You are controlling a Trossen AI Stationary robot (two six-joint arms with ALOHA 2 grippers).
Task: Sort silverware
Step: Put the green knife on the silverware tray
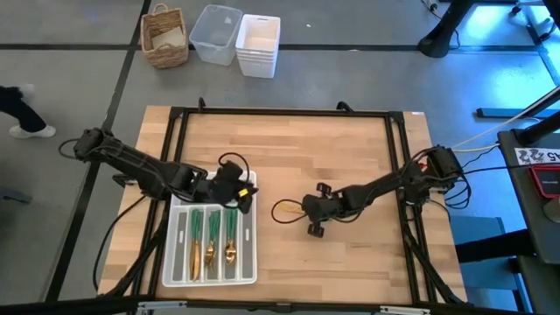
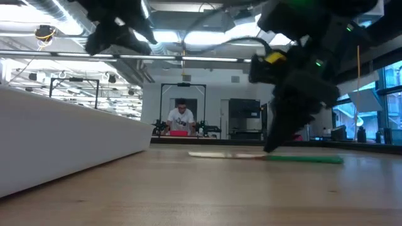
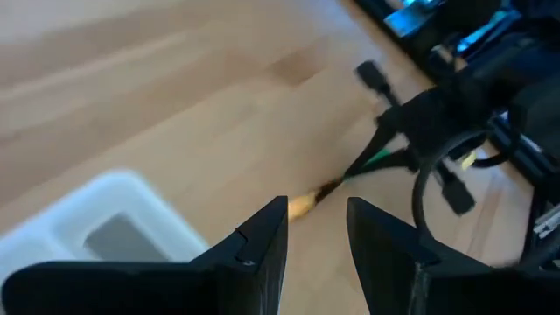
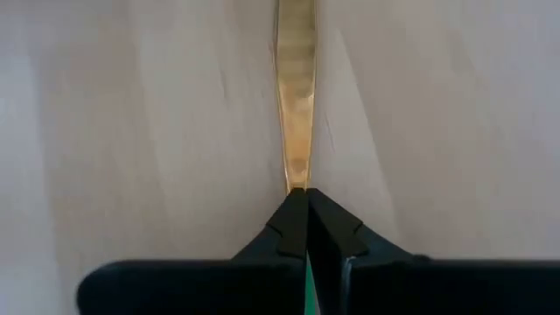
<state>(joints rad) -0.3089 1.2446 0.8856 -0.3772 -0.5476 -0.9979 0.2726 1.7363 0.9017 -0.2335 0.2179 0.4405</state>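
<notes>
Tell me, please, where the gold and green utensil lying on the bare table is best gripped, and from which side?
Best at the slim green handle, close to where it joins the gold head, coming down from above. The utensil lies flat on the wooden table, so only its narrow sides offer a pinch. The right gripper is already shut on that spot; the left gripper hangs open over the white tray.

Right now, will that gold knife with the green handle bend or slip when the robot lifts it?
Probably no bending: the knife looks like stiff, flat metal. It might slip or swing, since the right gripper pinches only its slim, shiny neck. It lies flat on the table, so rolling seems unlikely.
</notes>
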